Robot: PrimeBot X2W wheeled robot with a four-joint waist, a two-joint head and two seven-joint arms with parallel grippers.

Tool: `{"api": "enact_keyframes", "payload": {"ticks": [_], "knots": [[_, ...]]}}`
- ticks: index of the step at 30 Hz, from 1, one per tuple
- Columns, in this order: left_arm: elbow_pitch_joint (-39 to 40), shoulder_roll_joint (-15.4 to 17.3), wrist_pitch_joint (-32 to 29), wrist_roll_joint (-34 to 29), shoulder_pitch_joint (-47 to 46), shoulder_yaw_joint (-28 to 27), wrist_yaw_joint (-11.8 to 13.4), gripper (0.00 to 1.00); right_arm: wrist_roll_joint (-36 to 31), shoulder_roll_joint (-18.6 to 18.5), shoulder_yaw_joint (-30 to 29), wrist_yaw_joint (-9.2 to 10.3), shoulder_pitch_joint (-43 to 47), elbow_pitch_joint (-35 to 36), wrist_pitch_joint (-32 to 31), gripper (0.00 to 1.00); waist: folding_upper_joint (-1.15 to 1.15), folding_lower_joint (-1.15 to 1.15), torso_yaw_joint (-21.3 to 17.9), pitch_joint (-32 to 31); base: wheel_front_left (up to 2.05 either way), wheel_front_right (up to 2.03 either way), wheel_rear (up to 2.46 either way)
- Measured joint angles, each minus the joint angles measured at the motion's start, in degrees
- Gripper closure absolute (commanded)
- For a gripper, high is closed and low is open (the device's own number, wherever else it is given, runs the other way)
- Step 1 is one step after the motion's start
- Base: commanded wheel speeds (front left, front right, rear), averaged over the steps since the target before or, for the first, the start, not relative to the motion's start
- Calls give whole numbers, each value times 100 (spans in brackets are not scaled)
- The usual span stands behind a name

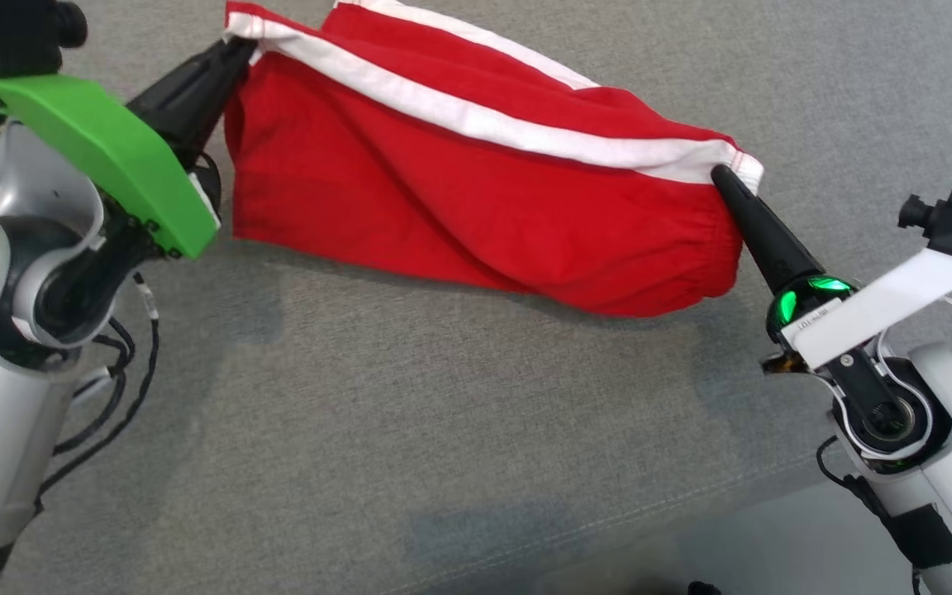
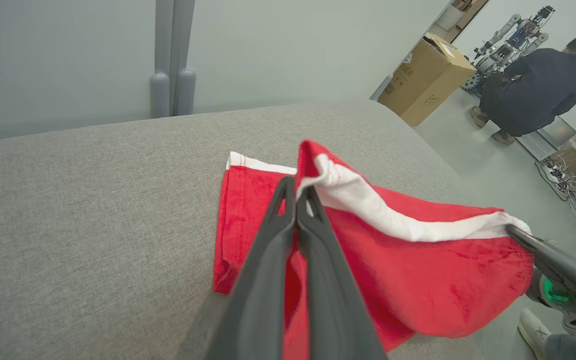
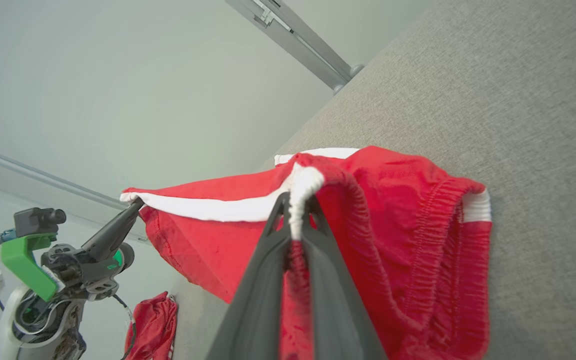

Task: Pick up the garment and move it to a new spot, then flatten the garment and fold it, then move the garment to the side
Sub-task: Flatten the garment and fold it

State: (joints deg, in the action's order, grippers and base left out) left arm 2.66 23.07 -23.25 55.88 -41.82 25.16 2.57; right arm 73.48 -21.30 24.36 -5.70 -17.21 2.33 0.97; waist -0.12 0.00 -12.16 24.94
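The garment (image 1: pixel 476 198) is a pair of red shorts with a white side stripe, stretched between both grippers above the grey upholstered surface (image 1: pixel 443 430). My left gripper (image 1: pixel 240 49) is shut on its upper-left corner, pinching the white stripe (image 2: pixel 348 195). At the right, the right gripper (image 1: pixel 724 178) is shut on the elastic waistband end of the garment (image 3: pixel 408 240). The cloth sags in the middle, and its far edge lies on the surface (image 2: pixel 238 210). In the left wrist view the right gripper (image 2: pixel 513 231) shows at the cloth's far end.
A person in dark clothes (image 2: pixel 533 95) crouches on the floor beyond the surface, beside a cardboard box (image 2: pixel 428 80) and another robot (image 2: pixel 513 35). A second red cloth (image 3: pixel 153 325) lies low beside my left arm. A grey wall post (image 2: pixel 170 60) stands behind.
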Motion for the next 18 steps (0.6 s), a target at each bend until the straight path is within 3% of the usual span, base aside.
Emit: {"api": "enact_keyframes", "payload": {"ticks": [6,18], "knots": [[-581,192,-371,-254,-446,66,56,100,-92,286,245,-35,-394,-514,-1,100,0,0,-474,262,0,0,0],[-1403,202,-652,-675,-1119,310,47,100,-90,828,428,-85,-822,-1176,108,100,0,0,-1321,584,0,0,0]]}}
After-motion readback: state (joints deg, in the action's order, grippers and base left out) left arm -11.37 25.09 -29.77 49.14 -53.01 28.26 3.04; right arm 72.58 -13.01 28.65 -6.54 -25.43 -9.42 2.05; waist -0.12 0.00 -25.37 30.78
